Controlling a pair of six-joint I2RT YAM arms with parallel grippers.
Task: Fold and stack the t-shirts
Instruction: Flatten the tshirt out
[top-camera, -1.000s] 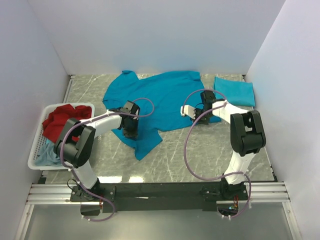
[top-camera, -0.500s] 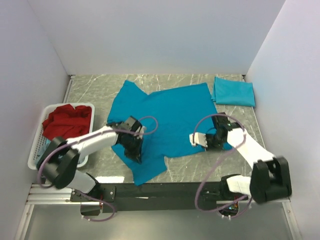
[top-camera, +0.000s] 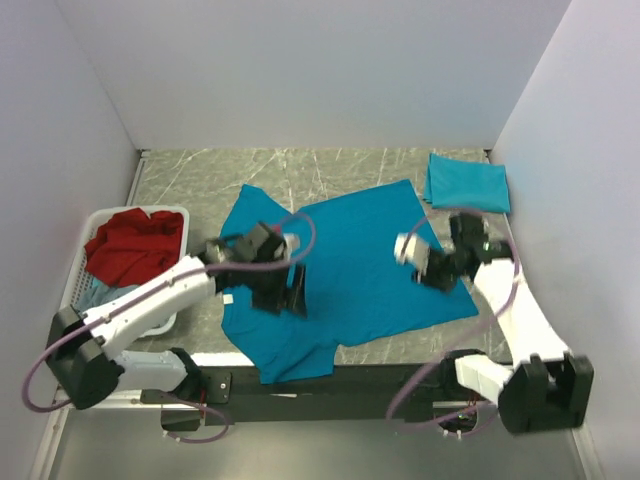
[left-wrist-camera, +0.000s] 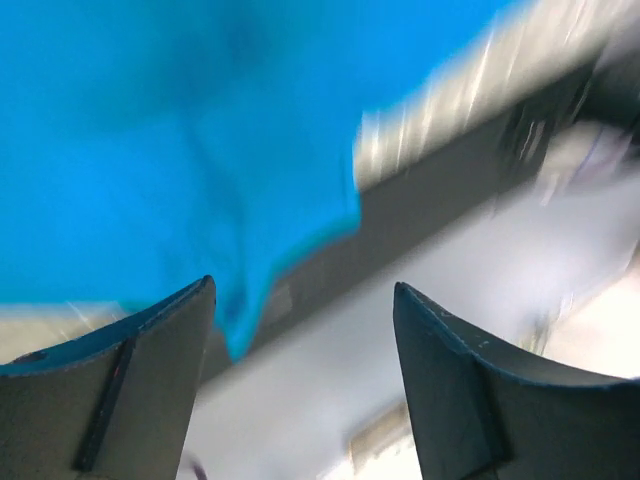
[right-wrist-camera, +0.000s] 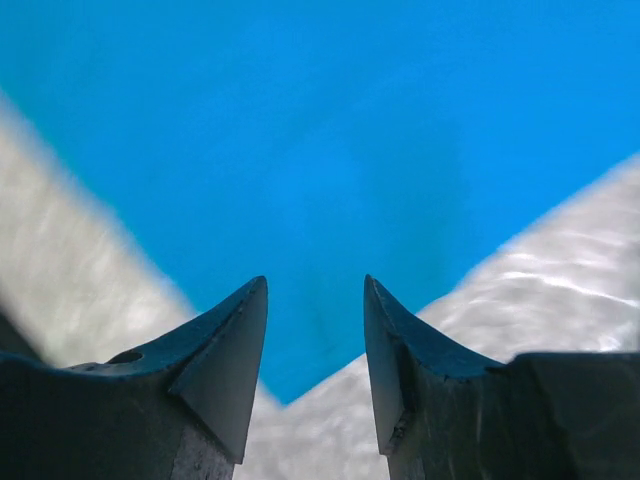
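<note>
Left gripper (left-wrist-camera: 304, 285): my fingers stand wide apart with nothing between them. I hang over the spread shirt's 7 o'clock part. My wrist view is blurred, showing teal cloth and a dark rail past its edge.
Right gripper (right-wrist-camera: 316, 280): my fingers are parted with a narrower gap than the left's, and it is empty too. I am above the spread shirt's 4 o'clock corner. Below me a point of teal cloth has marbled tabletop on either side.
Spread teal t-shirt (top-camera: 350, 260): it lies opened out across the middle of the table (top-camera: 200, 180). One part at 7 o'clock droops over the near edge.
Folded teal t-shirt (top-camera: 467, 183): a neat rectangle at the table's 2 o'clock corner, just beside the spread shirt's far right corner. I cannot tell whether they touch.
Basket (top-camera: 140, 209): it sits at 9 o'clock, against the left wall.
Red t-shirt (top-camera: 132, 245): heaped in the basket.
Pale grey-blue t-shirt (top-camera: 92, 293): it is in the basket's 6 o'clock end, below the red one and partly hidden by my left arm.
</note>
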